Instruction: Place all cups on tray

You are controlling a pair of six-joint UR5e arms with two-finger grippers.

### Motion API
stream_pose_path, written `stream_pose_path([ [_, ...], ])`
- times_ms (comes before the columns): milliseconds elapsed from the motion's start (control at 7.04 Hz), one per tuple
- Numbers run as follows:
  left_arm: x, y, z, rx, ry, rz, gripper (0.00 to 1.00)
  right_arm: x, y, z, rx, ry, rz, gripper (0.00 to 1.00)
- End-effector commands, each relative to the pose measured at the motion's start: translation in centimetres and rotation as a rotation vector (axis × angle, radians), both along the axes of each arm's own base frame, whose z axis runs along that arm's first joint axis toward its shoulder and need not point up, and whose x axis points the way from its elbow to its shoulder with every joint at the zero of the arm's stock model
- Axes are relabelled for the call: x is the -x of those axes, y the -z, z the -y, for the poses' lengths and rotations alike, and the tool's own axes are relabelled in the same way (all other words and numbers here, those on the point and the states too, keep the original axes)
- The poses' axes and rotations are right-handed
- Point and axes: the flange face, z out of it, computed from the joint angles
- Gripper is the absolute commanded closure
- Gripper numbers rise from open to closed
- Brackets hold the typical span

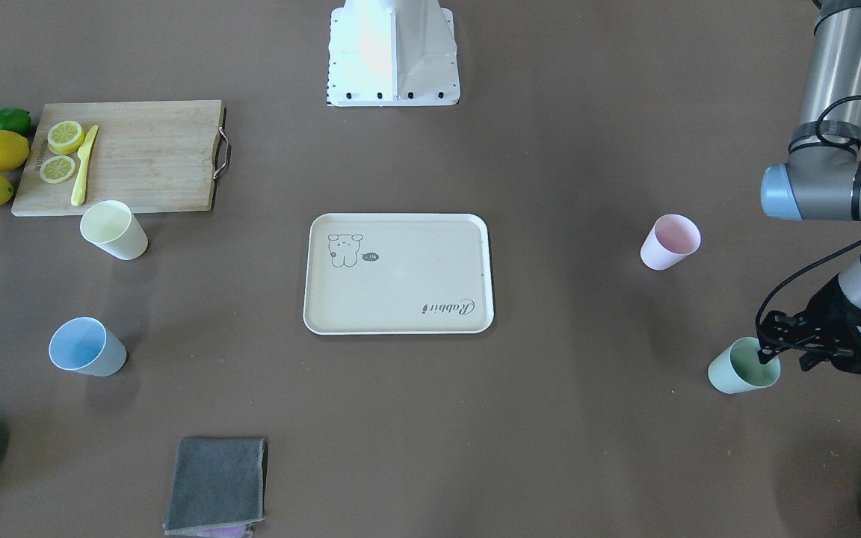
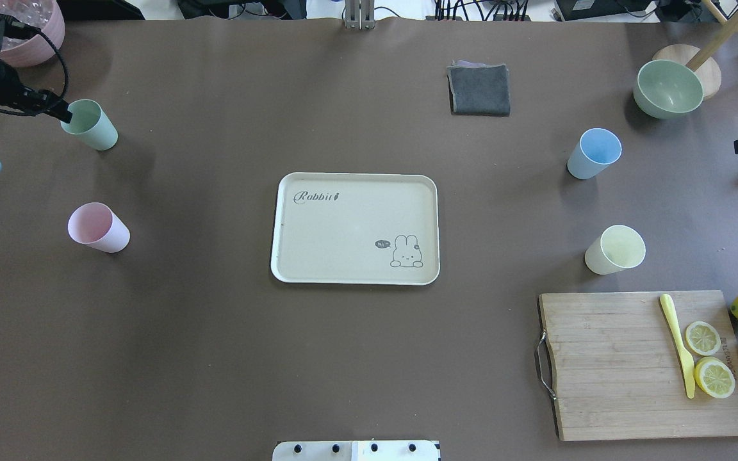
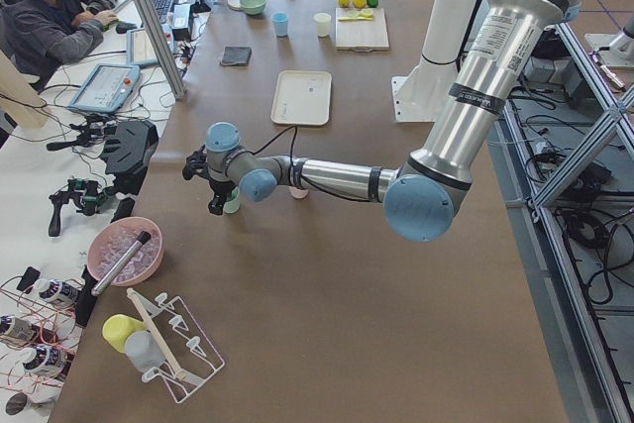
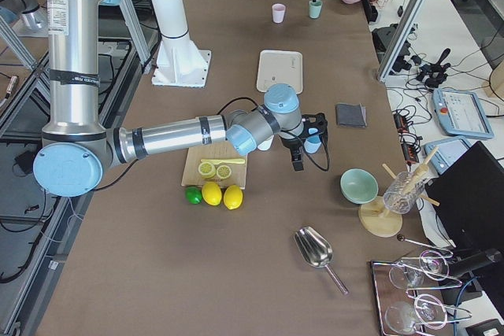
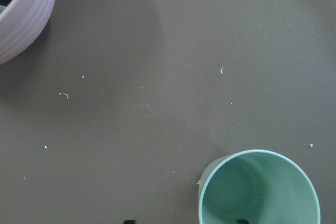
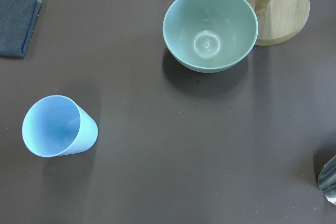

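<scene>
Straddling the mint cup (image 2: 91,126) at its rim, the left gripper (image 1: 769,350) sits spread, one finger inside, one outside. Best play, I'd say: sink a touch lower, pinch the wall squarely, lift straight so it doesn't tip. It's upright, empty, matte, tapered, standing on the table (image 2: 215,358) at ten o'clock from the tray (image 2: 356,187) overhead. Tray's bare, no cups delivered. And the right gripper (image 4: 303,151)? It's open.

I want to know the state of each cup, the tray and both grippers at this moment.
mint green cup: upright, off tray.
pink cup: upright, off tray.
light blue cup: upright, off tray.
pale yellow cup: upright, off tray.
tray: empty.
left gripper: open, straddling the mint green cup's rim.
right gripper: open.
</scene>
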Motion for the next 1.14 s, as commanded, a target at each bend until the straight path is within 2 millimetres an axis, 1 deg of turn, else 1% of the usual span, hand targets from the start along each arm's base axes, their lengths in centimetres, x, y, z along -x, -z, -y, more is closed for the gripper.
stream_pose_path([
  [0,-2.2,-0.7,-0.5,0.000,-0.023,0.013,0.79,0.0,0.0,-0.1,0.000,0.000,-0.001,0.00],
  [142,-2.5,-0.8,-0.6,-0.020,-0.027,0.001,1.00,0.0,-0.1,0.0,0.001,0.000,-0.001,0.00],
  [284,-2.6,-0.1,-0.5,-0.023,-0.025,-0.009,1.00,0.0,-0.1,0.0,0.001,0.000,-0.001,0.00],
  [426,-2.9,2.9,0.2,-0.019,0.005,-0.044,1.00,0.0,-0.1,0.0,0.001,0.000,-0.001,0.00],
  [568,-3.6,6.8,0.9,0.023,0.029,-0.085,1.00,0.0,-0.1,0.0,0.002,-0.001,-0.001,0.00],
  [710,-3.8,11.4,0.8,0.068,0.041,-0.108,1.00,0.0,-0.1,0.0,0.002,-0.001,-0.001,0.00],
  [852,-4.8,16.1,0.1,0.124,0.087,-0.139,1.00,0.0,-0.1,0.0,0.002,-0.001,-0.001,0.00],
  [995,-10.3,19.3,-2.8,0.176,0.080,-0.180,1.00,0.0,-0.1,-0.1,0.003,0.000,0.001,0.00],
])
